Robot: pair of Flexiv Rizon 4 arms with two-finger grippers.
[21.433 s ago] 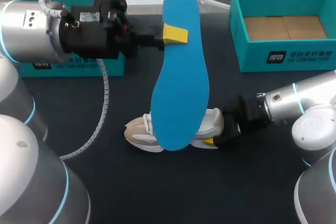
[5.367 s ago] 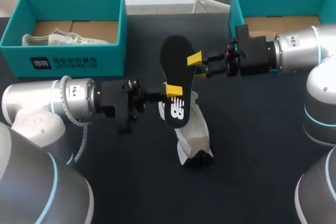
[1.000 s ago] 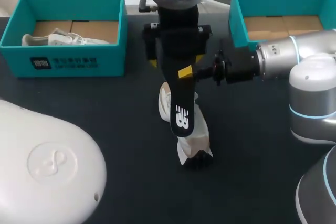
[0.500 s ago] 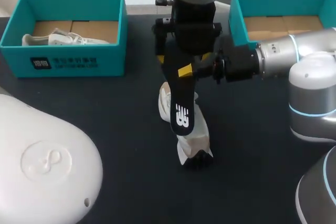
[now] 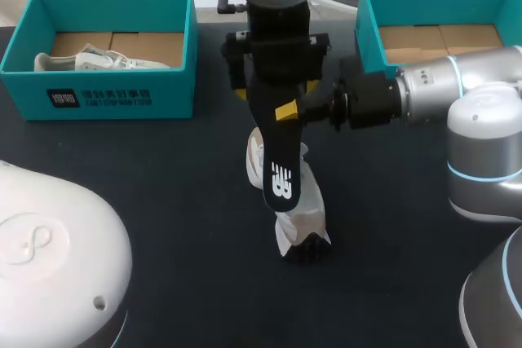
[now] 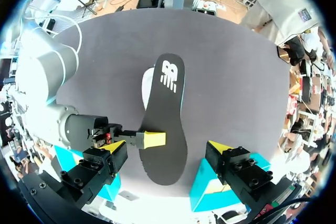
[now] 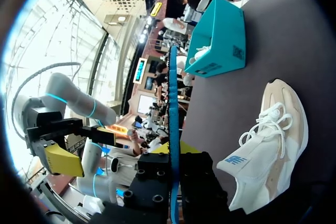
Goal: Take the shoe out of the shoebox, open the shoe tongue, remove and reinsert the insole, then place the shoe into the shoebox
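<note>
My right gripper point(image 5: 287, 110) is shut on the edge of the black-bottomed insole point(image 5: 277, 165), holding it over the beige and white shoe point(image 5: 298, 216) on the dark table. In the right wrist view the insole point(image 7: 173, 103) shows edge-on, blue, between my own fingers, with the shoe point(image 7: 262, 150) beside them. My left gripper point(image 6: 167, 150) hangs open above the insole point(image 6: 165, 108), one yellow tip on each side and neither touching. The right gripper's yellow fingertip point(image 6: 153, 139) clamps the insole's edge. The shoe point(image 6: 148, 83) peeks out beneath the insole.
A teal shoebox point(image 5: 98, 95) at the back left holds another pale shoe point(image 5: 81, 61). A second teal shoebox point(image 5: 391, 79) at the back right shows only its cardboard floor. My left arm's large white link point(image 5: 49, 258) fills the near left corner.
My left gripper let go of the insole and swung round above it, now open. The right gripper rose and took over the insole.
</note>
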